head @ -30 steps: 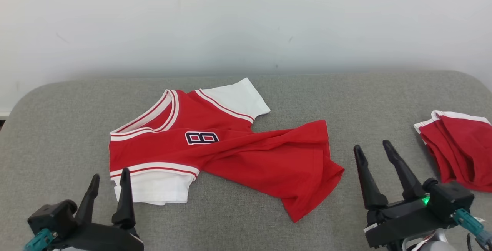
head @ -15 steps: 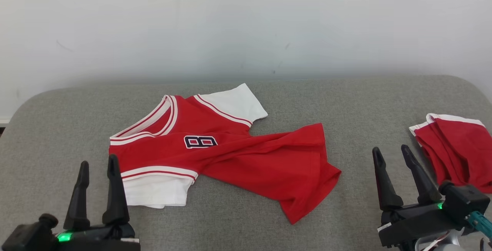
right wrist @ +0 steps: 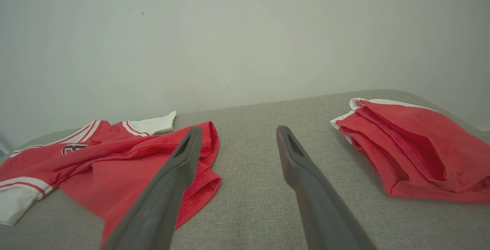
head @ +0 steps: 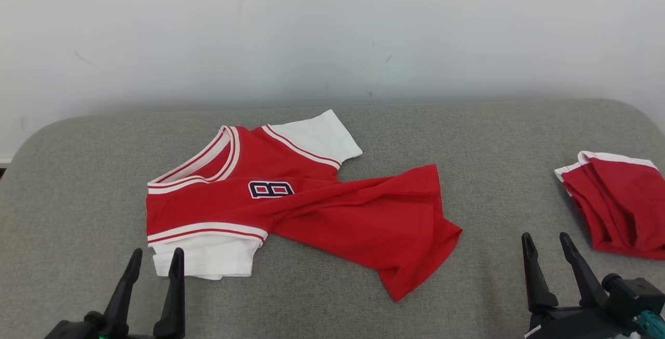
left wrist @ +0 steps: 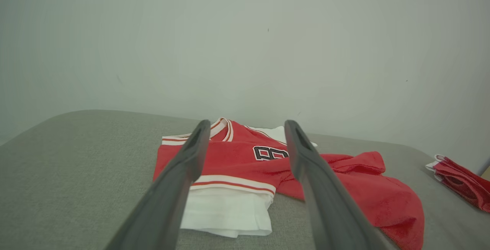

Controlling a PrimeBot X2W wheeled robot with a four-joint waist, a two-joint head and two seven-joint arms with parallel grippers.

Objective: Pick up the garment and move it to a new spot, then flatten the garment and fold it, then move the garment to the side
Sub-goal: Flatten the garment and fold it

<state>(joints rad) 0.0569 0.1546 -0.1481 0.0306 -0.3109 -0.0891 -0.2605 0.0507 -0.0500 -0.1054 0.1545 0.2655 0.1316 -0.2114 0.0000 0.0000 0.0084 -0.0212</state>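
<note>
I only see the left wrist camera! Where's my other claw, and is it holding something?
Observer: Your right gripper is open and empty, pointing at the bare grey surface between the jersey and a second red garment.
Operator: Is that second one laid flat?
Observer: No. The right wrist view shows it bunched in folds, white trim along one edge.
Operator: My picture cuts off the jersey's bottom corner. Where is it?
Observer: The head view shows it resting on the grey surface, pointing toward the robot.
</note>
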